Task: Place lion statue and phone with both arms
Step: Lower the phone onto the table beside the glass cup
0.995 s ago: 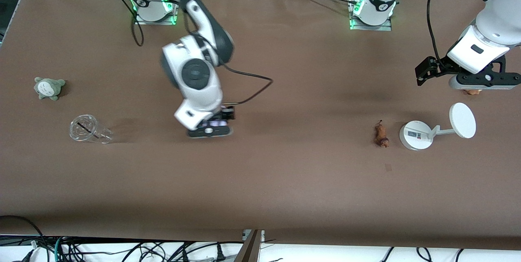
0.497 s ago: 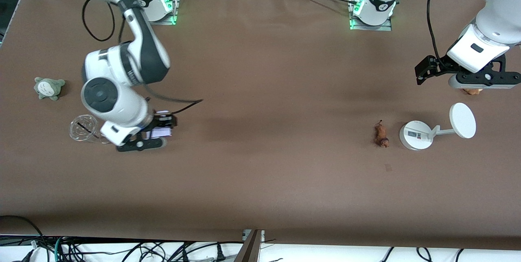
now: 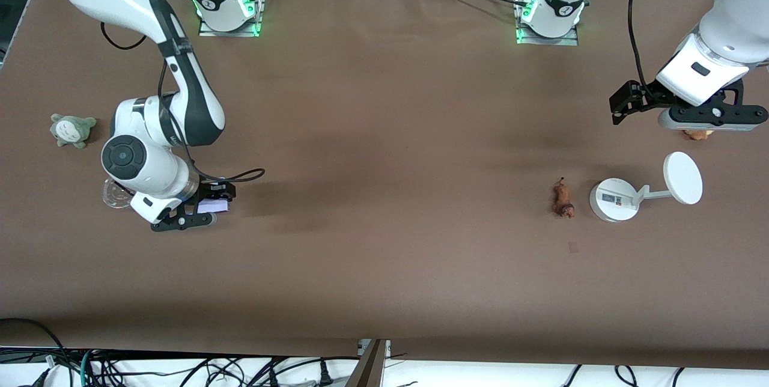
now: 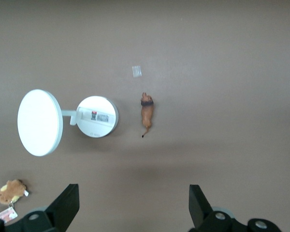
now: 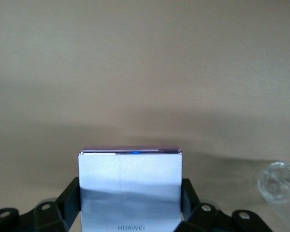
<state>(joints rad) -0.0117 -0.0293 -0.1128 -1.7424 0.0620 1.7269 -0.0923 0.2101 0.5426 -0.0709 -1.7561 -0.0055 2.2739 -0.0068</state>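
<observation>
The lion statue (image 3: 563, 199), small and brown-orange with a thin dark tail, lies on the table beside a white stand, toward the left arm's end. It also shows in the left wrist view (image 4: 146, 113). My left gripper (image 3: 709, 121) is open and empty, up in the air over a brown plush, apart from the lion; its fingers (image 4: 67, 205) stand wide apart. My right gripper (image 3: 195, 214) is shut on the phone (image 3: 212, 205), a pale lavender-white rectangle, held low over the table beside a clear cup. In the right wrist view the phone (image 5: 130, 179) sits between the fingers (image 5: 72, 198).
A white round-based stand (image 3: 614, 199) with a disc (image 3: 682, 178) is next to the lion. A brown plush with a tag (image 4: 10, 191) lies under the left gripper. A clear cup (image 5: 279, 181) and a grey-green plush (image 3: 72, 128) are toward the right arm's end.
My right arm has swung with the phone from the table's middle toward its own end, beside the clear cup. The left arm has hardly moved.
</observation>
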